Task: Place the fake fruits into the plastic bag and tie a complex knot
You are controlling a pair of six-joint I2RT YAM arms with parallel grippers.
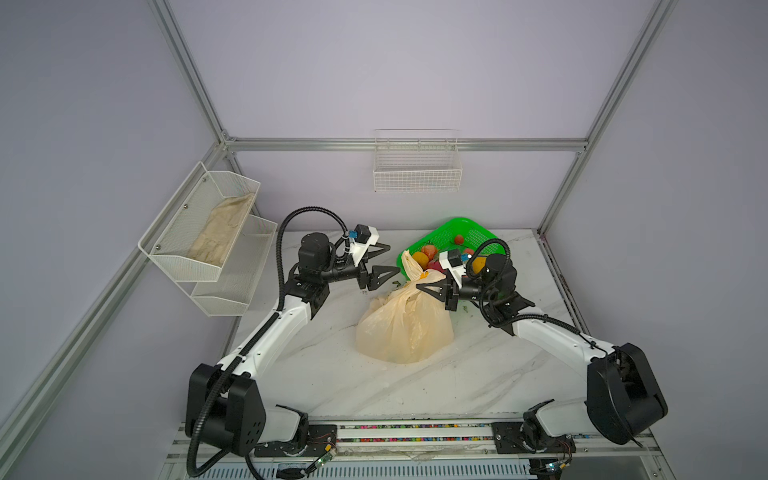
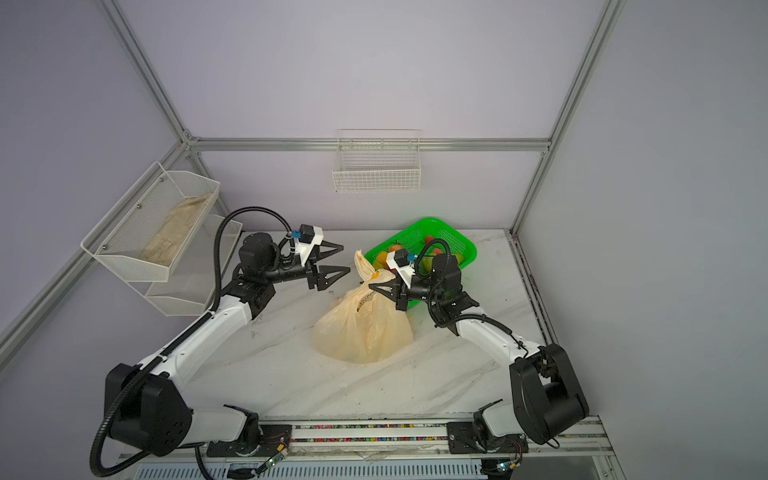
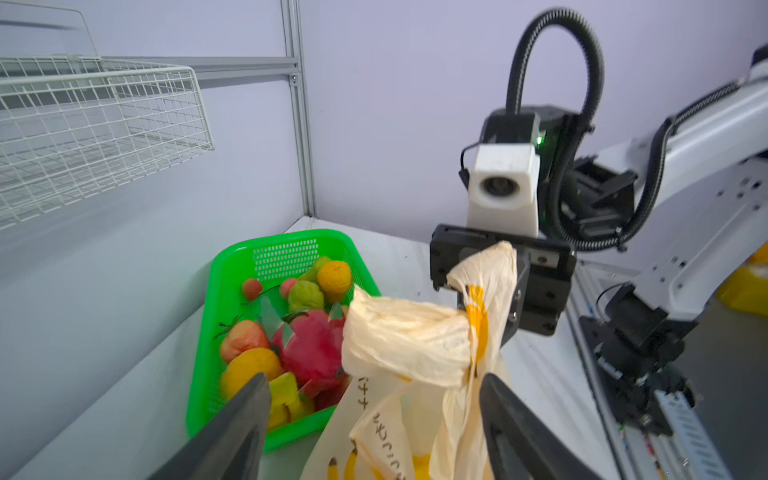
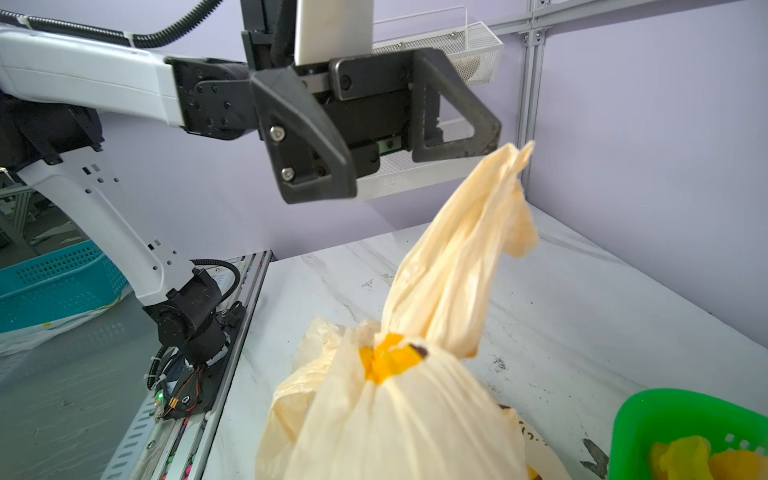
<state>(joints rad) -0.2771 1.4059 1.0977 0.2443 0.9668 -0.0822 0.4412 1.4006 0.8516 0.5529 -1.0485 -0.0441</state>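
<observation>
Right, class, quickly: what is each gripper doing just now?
Left gripper: open, holding nothing.
Right gripper: shut on a handle of the plastic bag.

Lilac walls, aluminium frame, white wire basket, marble-patterned tabletop.

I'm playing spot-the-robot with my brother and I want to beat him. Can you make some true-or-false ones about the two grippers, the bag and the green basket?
1. The left gripper is open and grips nothing. True.
2. The right gripper is pinching a fake fruit. False: it is shut on the plastic bag, up at its bunched top.
3. Some fake fruits lie in the green basket. True.
4. The plastic bag sits inside the green basket. False: it stands on the table, beside the basket.
</observation>
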